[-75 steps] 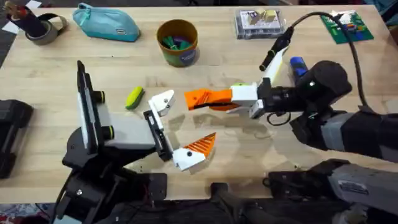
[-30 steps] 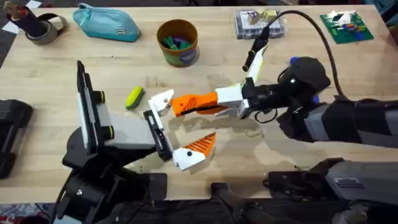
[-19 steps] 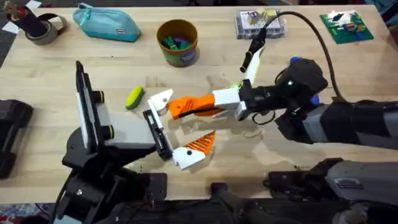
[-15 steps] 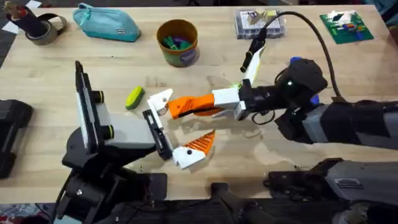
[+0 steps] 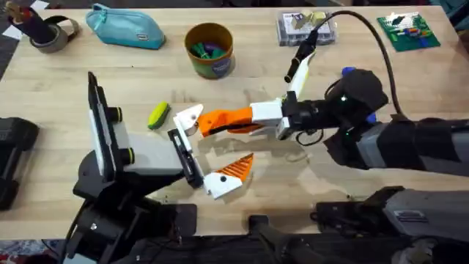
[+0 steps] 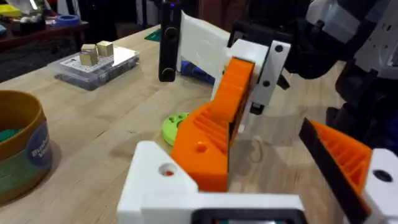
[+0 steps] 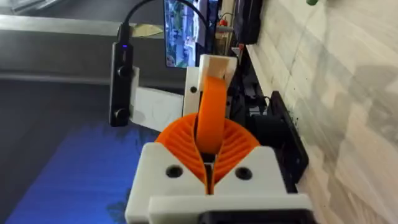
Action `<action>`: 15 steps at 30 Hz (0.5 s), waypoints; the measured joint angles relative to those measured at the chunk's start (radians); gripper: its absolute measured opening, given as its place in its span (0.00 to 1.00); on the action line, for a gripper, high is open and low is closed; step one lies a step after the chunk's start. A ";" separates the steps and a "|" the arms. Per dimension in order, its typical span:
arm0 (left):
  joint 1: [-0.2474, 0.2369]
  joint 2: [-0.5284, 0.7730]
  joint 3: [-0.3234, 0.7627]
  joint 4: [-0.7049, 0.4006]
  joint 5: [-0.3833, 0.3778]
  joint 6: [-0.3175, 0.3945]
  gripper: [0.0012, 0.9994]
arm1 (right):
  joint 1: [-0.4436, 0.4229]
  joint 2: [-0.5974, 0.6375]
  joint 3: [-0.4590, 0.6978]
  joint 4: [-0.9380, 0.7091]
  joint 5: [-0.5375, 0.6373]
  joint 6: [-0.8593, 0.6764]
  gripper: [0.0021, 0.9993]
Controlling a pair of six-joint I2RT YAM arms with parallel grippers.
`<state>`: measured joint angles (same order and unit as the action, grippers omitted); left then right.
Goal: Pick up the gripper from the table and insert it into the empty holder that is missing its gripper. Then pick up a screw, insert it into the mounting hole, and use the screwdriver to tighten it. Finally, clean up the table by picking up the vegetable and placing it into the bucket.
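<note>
My right gripper (image 5: 287,122) is shut on the gripper (image 5: 233,119), a long smooth orange finger held level above the table. Its broad base end meets the white holder (image 5: 190,120) on the black rail of the grey-black assembly (image 5: 143,156). The left wrist view shows that orange finger (image 6: 211,134) lying against the holder (image 6: 163,186). The twin mount carries a ribbed orange finger (image 5: 236,171). My left gripper (image 5: 211,148) stands open, its mounts wide apart. The yellow-green vegetable (image 5: 157,115) lies left of the holder. The ochre bucket (image 5: 209,50) stands at the back.
A teal pouch (image 5: 124,28) and a tape roll (image 5: 47,33) sit at the back left. A clear parts box (image 5: 304,28) and a green board (image 5: 407,31) are at the back right. A blue-handled tool (image 5: 352,73) lies behind the right arm.
My right arm has moved left with the orange finger in its grip. The base end went from mid-table to touching the white holder. The left arm stayed put.
</note>
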<state>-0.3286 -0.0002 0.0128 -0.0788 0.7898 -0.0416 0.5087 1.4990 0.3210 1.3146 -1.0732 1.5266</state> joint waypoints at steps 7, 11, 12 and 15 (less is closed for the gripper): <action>0.000 0.000 0.000 0.000 0.000 0.003 0.99 | 0.000 0.000 0.000 -0.016 0.013 0.004 0.02; 0.000 0.000 0.000 0.000 0.002 0.003 0.99 | 0.000 0.001 0.004 -0.032 0.026 -0.008 0.02; 0.000 0.000 0.000 0.000 0.002 0.002 0.99 | 0.000 0.007 0.005 -0.030 0.026 -0.009 0.02; 0.000 0.000 0.000 -0.002 0.001 -0.005 0.99 | 0.004 0.042 0.018 -0.021 0.024 -0.013 0.02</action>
<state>-0.3286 -0.0002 0.0128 -0.0803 0.7910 -0.0462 0.5125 1.5408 0.3388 1.2933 -1.0496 1.5139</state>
